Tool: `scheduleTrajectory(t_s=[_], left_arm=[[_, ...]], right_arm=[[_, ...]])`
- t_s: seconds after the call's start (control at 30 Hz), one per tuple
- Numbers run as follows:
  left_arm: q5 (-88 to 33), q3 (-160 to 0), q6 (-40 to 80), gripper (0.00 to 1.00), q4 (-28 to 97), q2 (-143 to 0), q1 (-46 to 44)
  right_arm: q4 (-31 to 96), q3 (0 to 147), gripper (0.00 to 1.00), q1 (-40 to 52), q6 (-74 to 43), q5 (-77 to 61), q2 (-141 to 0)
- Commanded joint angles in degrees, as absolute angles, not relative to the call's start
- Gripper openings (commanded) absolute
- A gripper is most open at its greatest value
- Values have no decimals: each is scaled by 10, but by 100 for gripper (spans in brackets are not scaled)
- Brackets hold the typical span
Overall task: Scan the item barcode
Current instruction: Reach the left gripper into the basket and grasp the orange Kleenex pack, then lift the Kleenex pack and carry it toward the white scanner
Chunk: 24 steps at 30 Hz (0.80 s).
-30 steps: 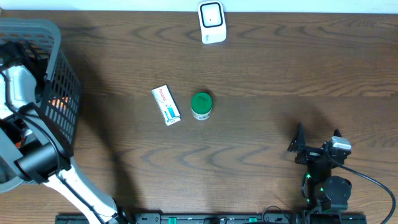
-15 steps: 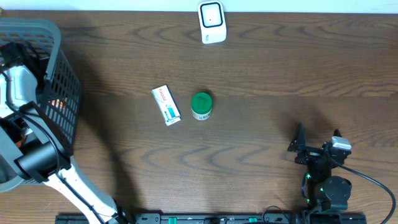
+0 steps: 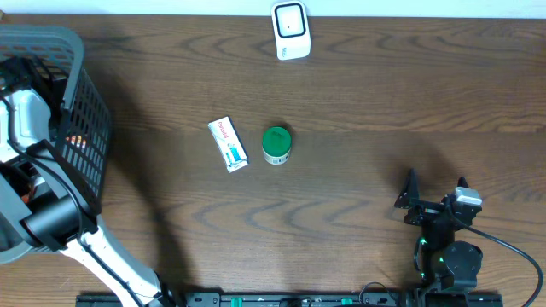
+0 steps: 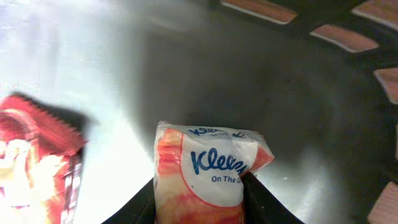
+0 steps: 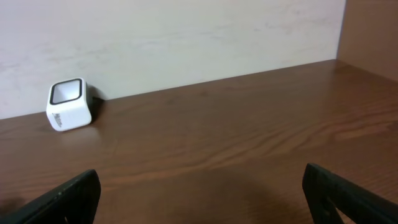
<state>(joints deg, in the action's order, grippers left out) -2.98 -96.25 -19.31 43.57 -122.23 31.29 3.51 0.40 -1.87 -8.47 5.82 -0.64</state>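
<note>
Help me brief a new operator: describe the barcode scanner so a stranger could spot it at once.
Start at the wooden table, at its far edge by the pale wall. Near the middle of that edge sits the scanner. It is a small white cube with a dark-framed square window, unlike the flat white box and green-lidded jar at mid-table.
</note>
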Motion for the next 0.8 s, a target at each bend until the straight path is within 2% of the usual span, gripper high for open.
scheduleTrajectory(t_s=[0.0,0.53,0.77], left_arm=[[-4,-967,-172,36,435,-1176,312],[-23,-967,-27,37,468,-910,312],[-195,-967,-12,37,488,-808,304]], right_arm=[[36,3,99,-20,-79,61,-5],[36,3,99,-20,-78,61,-5],[36,3,99,-20,-78,61,-5]])
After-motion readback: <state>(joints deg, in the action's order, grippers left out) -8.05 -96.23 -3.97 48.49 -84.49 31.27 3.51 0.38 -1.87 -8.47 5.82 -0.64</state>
